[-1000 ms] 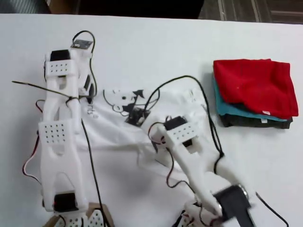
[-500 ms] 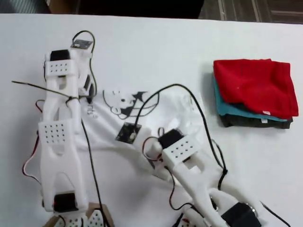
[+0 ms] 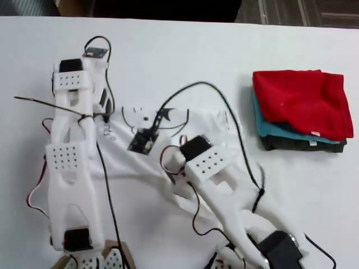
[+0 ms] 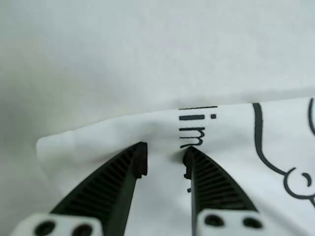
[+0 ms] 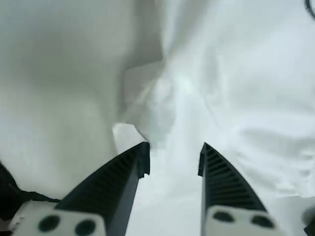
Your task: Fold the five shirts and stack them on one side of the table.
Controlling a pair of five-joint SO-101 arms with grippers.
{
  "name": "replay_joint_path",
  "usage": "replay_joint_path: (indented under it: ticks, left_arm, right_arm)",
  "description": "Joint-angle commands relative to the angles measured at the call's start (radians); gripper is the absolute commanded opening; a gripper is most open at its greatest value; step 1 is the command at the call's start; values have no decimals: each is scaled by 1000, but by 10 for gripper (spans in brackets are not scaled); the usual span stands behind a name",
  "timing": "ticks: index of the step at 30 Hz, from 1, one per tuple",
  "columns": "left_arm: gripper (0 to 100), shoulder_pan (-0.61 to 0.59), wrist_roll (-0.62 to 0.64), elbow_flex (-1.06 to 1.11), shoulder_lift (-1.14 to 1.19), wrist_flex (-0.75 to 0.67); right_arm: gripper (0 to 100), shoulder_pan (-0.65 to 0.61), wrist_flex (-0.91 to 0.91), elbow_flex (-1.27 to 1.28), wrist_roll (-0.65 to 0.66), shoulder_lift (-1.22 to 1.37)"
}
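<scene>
A white cotton shirt with black print [image 3: 134, 165] is lying crumpled on the tabletop [image 3: 185, 56], left of 3 stacked folded shirts [image 3: 303, 103]. The left hand [image 4: 165, 158] and the right hand [image 5: 172, 158] are hovering at it, each narrowly open and gripping nothing.

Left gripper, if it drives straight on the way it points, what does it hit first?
The white shirt: the left gripper points at its printed edge, fingers open, tips at the fabric. Whether they touch it is unclear.
</scene>
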Motion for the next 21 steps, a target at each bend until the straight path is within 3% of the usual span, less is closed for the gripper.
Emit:
replay_joint_path:
  ticks: [1,8,14,21]
  left_arm:
    - [146,-29,15,-79,-23,81]
    - [145,-57,9,-107,-164,104]
    - [32,-63,9,47,-269,103]
    - [27,-44,6,278,-298,66]
  right_arm:
    - [139,16,22,-40,-11,-54]
    - [102,16,-67,77,-11,-47]
    - [102,16,-71,124,-11,-48]
    - [102,18,-85,120,-11,-48]
